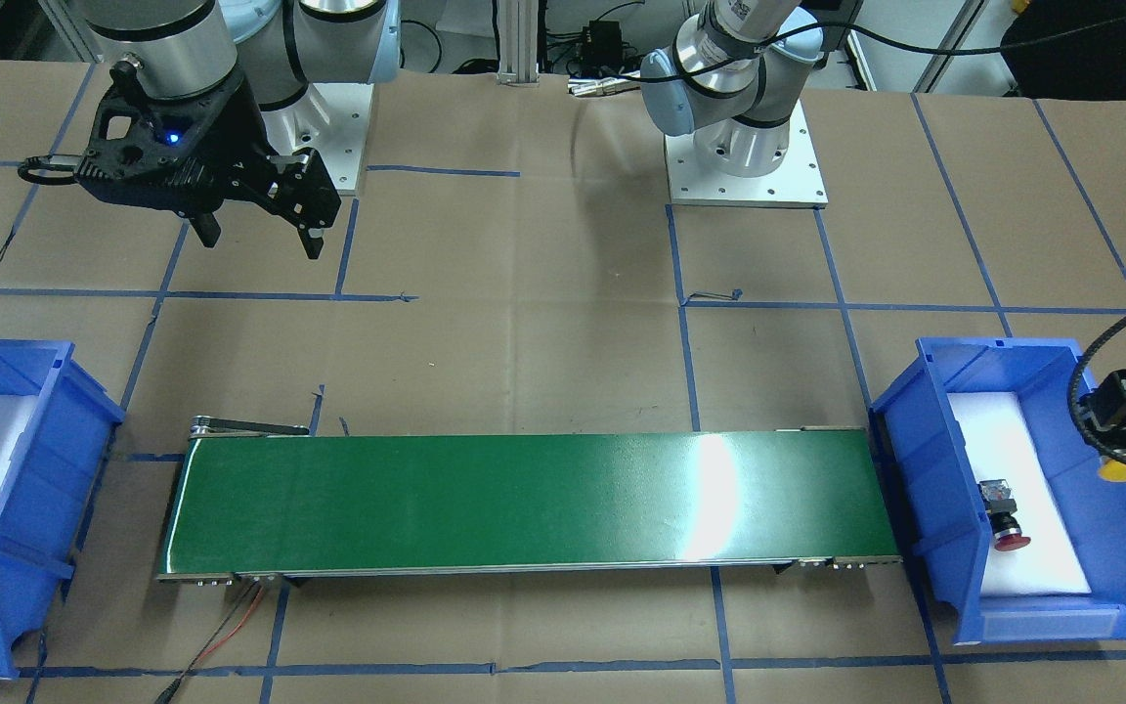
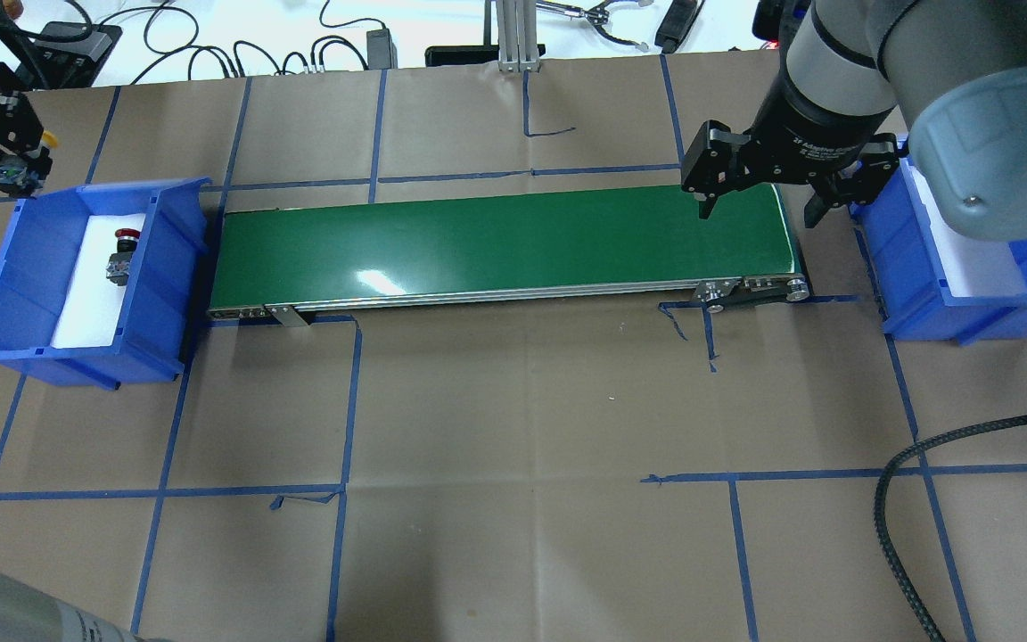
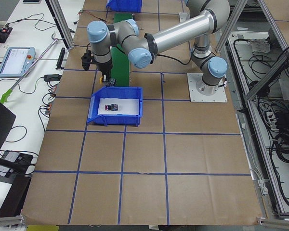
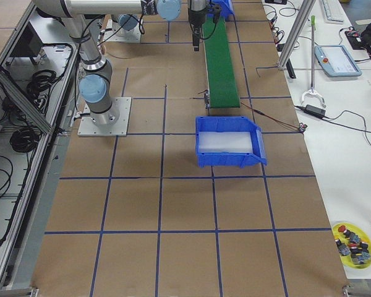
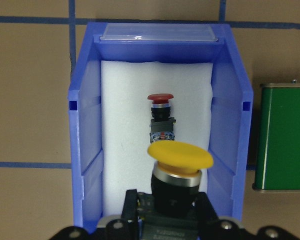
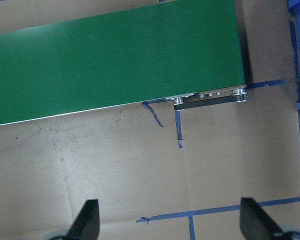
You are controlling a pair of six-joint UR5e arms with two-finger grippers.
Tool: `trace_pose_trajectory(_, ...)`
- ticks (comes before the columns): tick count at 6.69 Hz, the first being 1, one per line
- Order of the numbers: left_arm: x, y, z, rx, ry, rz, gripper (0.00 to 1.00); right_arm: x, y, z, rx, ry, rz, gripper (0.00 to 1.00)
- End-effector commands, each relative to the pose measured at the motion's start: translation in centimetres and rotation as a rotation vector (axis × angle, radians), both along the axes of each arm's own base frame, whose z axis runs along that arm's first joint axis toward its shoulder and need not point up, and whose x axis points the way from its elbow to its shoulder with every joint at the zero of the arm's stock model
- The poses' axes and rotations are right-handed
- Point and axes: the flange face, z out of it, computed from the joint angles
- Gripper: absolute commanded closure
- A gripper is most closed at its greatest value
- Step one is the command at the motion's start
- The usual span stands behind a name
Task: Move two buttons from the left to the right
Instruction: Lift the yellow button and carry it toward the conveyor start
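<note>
Closest in, found the left gripper [image 5: 169, 212] pinched on the black body of the yellow button [image 5: 180, 156], mushroom cap pointing away from the wrist. Held it lifted clear of the left bin [image 5: 84, 150], touching neither wall nor lining. Beneath and beyond, saw the red button [image 5: 160, 116] lying on its side about midway along the white foam [image 5: 120, 125] that lined the bin. Had its red cap turned toward the bin's clear-lipped end and its grey-and-black body toward the held button. Lay well apart from the yellow one, touched by neither gripper.

Just beside the bin, met the near end of the green conveyor belt [image 2: 496, 236]. Ran lengthwise between the two bins on the paper-covered table [image 2: 513, 428] marked with blue tape lines.

Farther along, near the belt's other end, spotted the right gripper [image 2: 758, 214] hanging raised with fingers spread wide, tips pointed down. Through its own wrist camera, looked down on brown paper and the belt's roller end.

Farthest, just past that end of the belt, made out the right bin [image 2: 968, 308], blue like the first and lined with white foam.
</note>
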Motion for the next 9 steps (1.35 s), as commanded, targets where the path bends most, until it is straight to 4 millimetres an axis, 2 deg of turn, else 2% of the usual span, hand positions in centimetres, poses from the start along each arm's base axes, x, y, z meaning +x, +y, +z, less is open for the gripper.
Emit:
trace_pose_trajectory(1,-12.8,-1.5,0.7,-0.014,0.0,0.052,0.98,0.0,0.0,0.2,-0.003,0.0,0.002,0.0)
trace_pose_trajectory(2,-18.0,-1.4,-0.9,0.013,0.01,0.08,0.98,0.0,0.0,0.0,0.0,-0.001,0.002,0.0)
trace_pose_trajectory(3,-21.2,-1.6,-2.9,0.049,0.015,0.099,0.98,0.0,0.0,0.0,0.0,0.0,0.002,0.0)
trace_pose_trajectory(4,-22.6,-0.9,-5.8,0.094,0.016,0.102,0.98,0.0,0.0,-0.1,0.001,0.0,0.002,0.0)
trace_pose_trajectory(7,-22.0,1.2,-12.8,0.06,0.015,0.091,0.98,0.0,0.0,-0.4,0.008,0.001,0.003,0.0)
trace_pose_trajectory(9,-19.6,1.9,-15.6,0.058,0.016,0.08,0.98,0.0,0.0,-0.3,0.005,0.0,0.002,0.0)
